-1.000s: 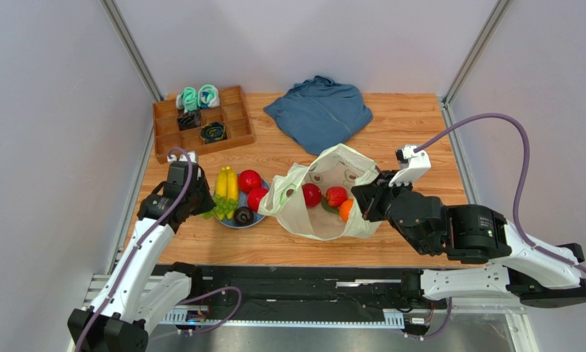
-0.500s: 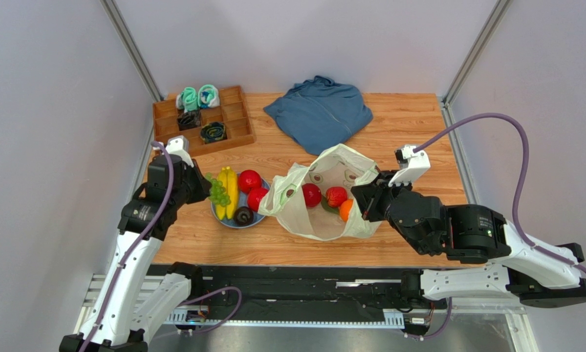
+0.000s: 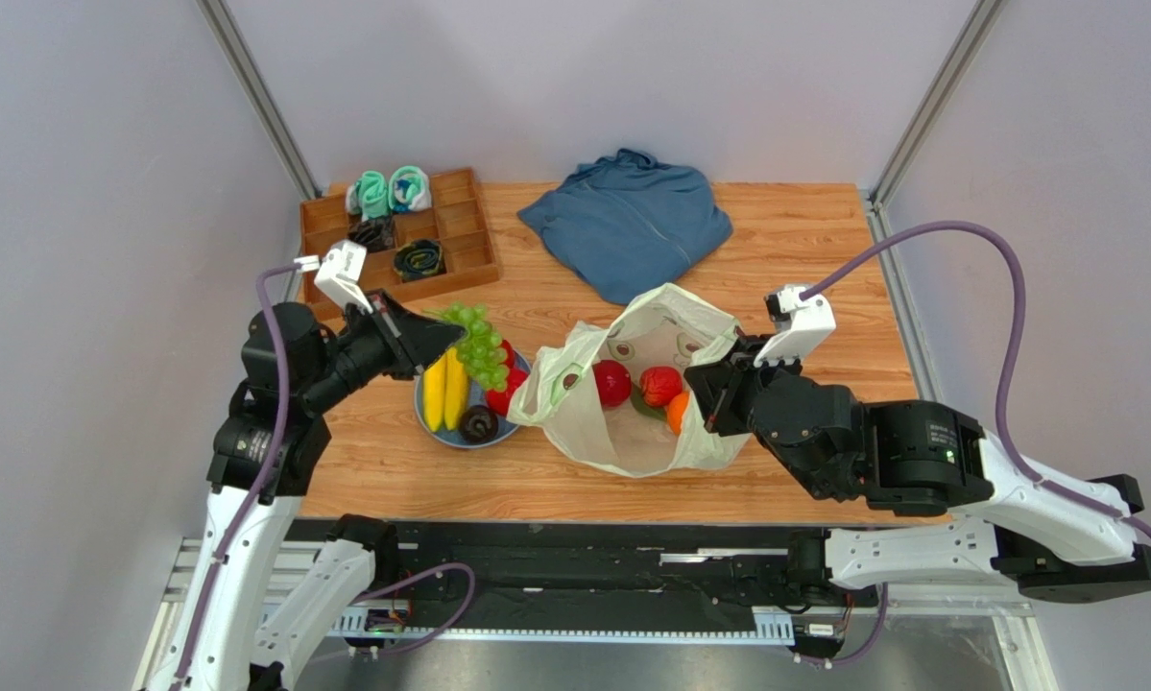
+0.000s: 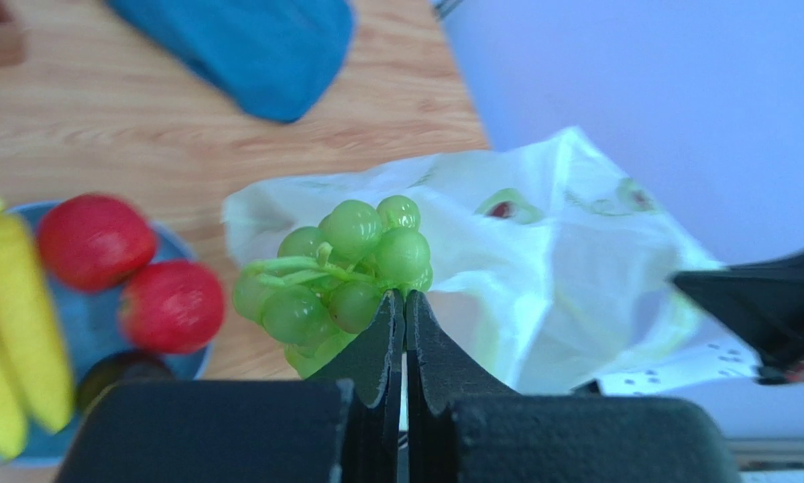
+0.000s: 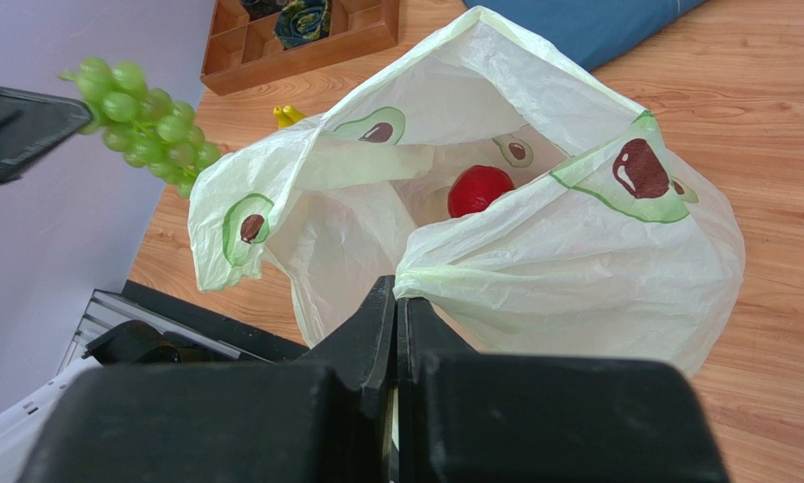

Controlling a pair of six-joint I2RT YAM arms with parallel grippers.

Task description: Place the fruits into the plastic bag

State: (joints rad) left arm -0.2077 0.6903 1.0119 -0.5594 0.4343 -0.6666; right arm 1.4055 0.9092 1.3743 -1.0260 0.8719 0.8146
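Wooden table, the blue garment and the wooden tray lying well apart at its far edge, outside the work. Plastic bag lies mid-table, mouth turned toward the plate. The right gripper is clamped on the near rim, probably to pull the thin film up and keep the opening wide for loading. Inside are two red fruits and an orange. Just left of the bag is the blue plate, holding the banana, the avocado and two more red ones. The left gripper has its jaws pinched on the upper part of the grapes, so the cluster hangs down from the fingertips. It hangs over the plate, between the plate and the bag's left lip, not yet over the opening. Change from a second back: the left gripper was then low at the plate's left edge with the grapes down among the fruit. Half a second back the bunch had come up beside the banana. Now the arm has swung up and across, carrying the bunch toward the bag. The right arm, the bag's shape and its contents look unchanged throughout.
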